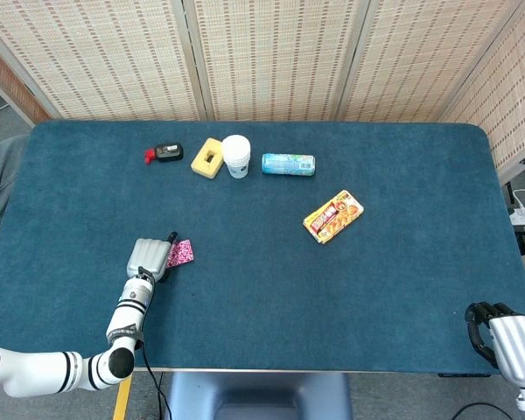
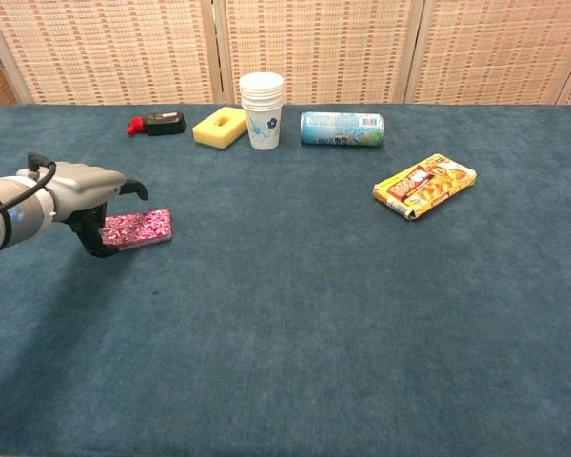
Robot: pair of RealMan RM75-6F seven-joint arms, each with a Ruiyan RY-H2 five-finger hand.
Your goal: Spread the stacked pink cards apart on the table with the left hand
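Blue felt covers the counter (image 1: 262, 289); at its nine o'clock side the pink cards (image 2: 138, 228) lie stacked, the left robot hand (image 2: 81, 195) arched over their edge, fingers spread, touching. Right robot hand (image 1: 499, 332) curls empty at five o'clock.

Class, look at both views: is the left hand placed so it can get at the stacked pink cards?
Probably yes. The left hand is right beside the pink cards, fingers arched over their near end, and nothing lies between them; actual contact is hard to tell.
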